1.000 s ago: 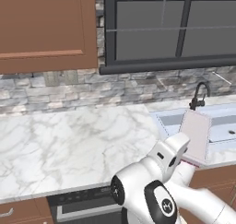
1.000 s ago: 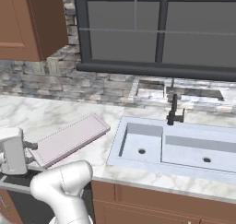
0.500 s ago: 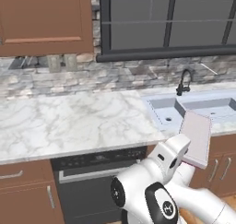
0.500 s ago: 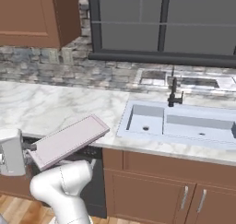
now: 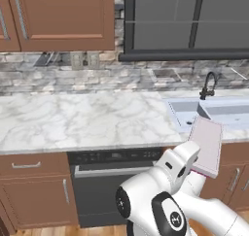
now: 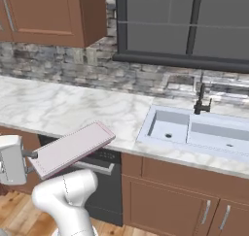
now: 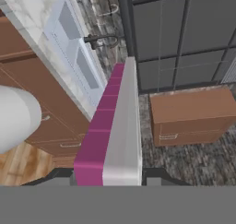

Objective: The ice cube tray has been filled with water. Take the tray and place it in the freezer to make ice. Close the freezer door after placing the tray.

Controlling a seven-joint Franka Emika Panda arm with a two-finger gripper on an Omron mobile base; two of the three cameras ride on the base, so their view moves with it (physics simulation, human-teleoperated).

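Clamping the ice cube tray (image 6: 72, 148) by its end, gripper (image 6: 33, 161) jaws closed.

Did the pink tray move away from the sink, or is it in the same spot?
Yes. The ice cube tray has backed away from the sink: it hung over the counter a second ago, and now hangs off its front edge, as the base drives back.

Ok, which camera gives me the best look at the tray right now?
The right base view: the tray shows its whole flat face there, held out from the gripper in front of the counter. The left base view shows the tray foreshortened and slightly hidden by the gripper at its near end. The hand view shows the tray edge-on.
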